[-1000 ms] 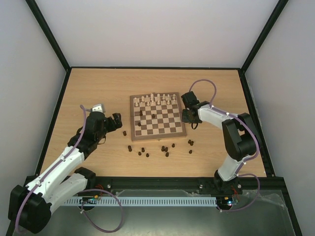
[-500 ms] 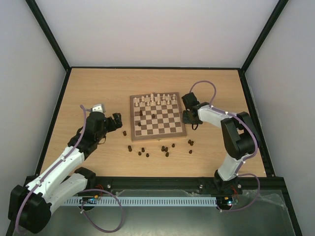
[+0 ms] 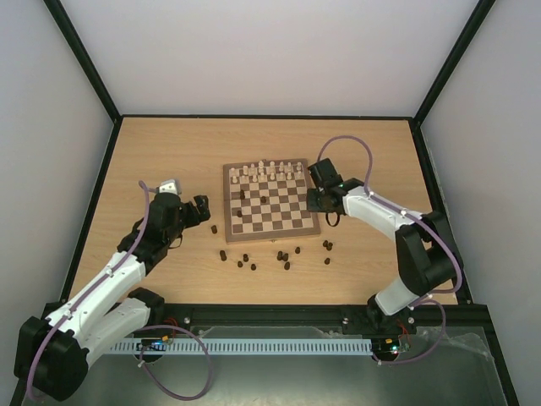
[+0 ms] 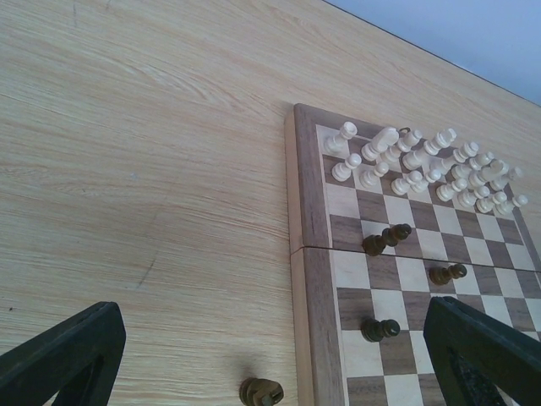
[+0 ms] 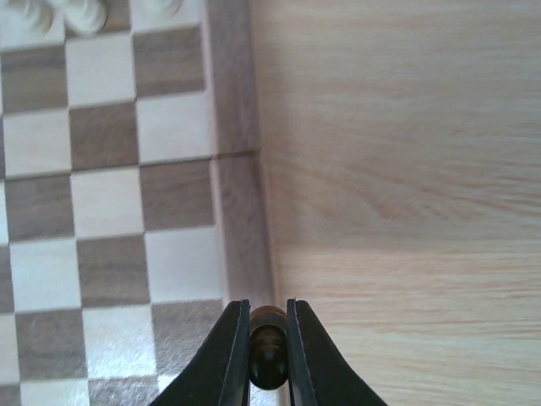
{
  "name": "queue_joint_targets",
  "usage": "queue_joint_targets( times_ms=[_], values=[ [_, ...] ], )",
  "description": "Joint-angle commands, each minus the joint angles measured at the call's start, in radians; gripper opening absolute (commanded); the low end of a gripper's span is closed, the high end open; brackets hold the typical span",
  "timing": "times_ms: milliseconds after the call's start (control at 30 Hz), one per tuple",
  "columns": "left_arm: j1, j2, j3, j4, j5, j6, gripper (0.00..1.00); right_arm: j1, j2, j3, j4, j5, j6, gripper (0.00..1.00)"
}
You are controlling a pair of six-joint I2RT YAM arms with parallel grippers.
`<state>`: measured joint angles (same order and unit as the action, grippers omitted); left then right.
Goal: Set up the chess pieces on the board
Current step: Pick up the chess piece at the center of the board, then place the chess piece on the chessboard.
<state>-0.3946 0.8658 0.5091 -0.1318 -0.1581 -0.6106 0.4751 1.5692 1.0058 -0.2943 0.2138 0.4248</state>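
The right gripper (image 5: 265,309) was seen closed on a single dark piece (image 5: 268,359), which was pinched between the two fingertips with almost no gap left on either side. In the right wrist view, the held piece was placed over the dark wood border at the right edge of the board (image 3: 272,233); whether it touched the wood could not be told. From above, that gripper was found at the middle of the board's right side. The left gripper (image 3: 203,211) was held fully open and empty above the table (image 3: 169,152), just left of the board, with its fingers (image 4: 72,351) spread wide at the bottom corners of the left wrist view. Three dark pieces (image 4: 386,238) were seen on the left half of the board, each on its own square and well apart from the others. One more dark piece was seen on the table beside the board's left edge. The rest were scattered loosely over the table in front of the board's near edge. The cream pieces (image 3: 270,172) were gathered in the two far rows of the board.
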Motion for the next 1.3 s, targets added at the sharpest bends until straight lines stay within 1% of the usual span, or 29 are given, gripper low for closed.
queue_joint_targets(
  times_ms=[0, 733, 833, 900, 933, 967, 1000, 1033, 1100, 1167, 1267],
  values=[
    [-0.003, 0.002, -0.006, 0.007, -0.014, 0.007, 1.0, 0.045, 0.026, -0.022, -0.07, -0.039, -0.024, 0.04],
    [-0.003, -0.002, -0.007, 0.001, -0.024, 0.007, 1.0, 0.108, 0.132, 0.057, -0.088, -0.049, -0.032, 0.05],
    [-0.003, -0.005, -0.009, 0.001, -0.024, 0.006, 1.0, 0.111, 0.134, 0.056, -0.093, -0.038, -0.029, 0.09],
    [-0.003, -0.006, -0.008, 0.0, -0.023, 0.006, 1.0, 0.111, 0.131, 0.056, -0.097, -0.03, -0.029, 0.1],
    [-0.003, -0.005, -0.009, 0.0, -0.023, 0.007, 0.99, 0.111, 0.128, 0.057, -0.101, -0.025, -0.027, 0.14],
    [-0.003, -0.005, -0.009, 0.0, -0.023, 0.006, 0.99, 0.111, 0.122, 0.057, -0.103, -0.022, -0.026, 0.19],
    [-0.003, -0.006, -0.008, 0.0, -0.023, 0.007, 1.0, 0.111, 0.119, 0.057, -0.106, -0.019, -0.025, 0.2],
    [-0.003, -0.006, -0.009, 0.0, -0.023, 0.006, 1.0, 0.111, 0.116, 0.06, -0.108, -0.018, -0.024, 0.18],
    [-0.003, -0.007, -0.009, 0.0, -0.021, 0.007, 0.99, 0.111, 0.109, 0.065, -0.117, -0.011, -0.023, 0.18],
    [-0.003, -0.007, -0.008, 0.0, -0.021, 0.007, 1.0, 0.111, 0.104, 0.069, -0.123, -0.004, -0.023, 0.24],
    [-0.003, -0.008, -0.008, 0.001, -0.021, 0.007, 0.99, 0.111, 0.09, 0.076, -0.128, -0.003, -0.021, 0.26]
  ],
)
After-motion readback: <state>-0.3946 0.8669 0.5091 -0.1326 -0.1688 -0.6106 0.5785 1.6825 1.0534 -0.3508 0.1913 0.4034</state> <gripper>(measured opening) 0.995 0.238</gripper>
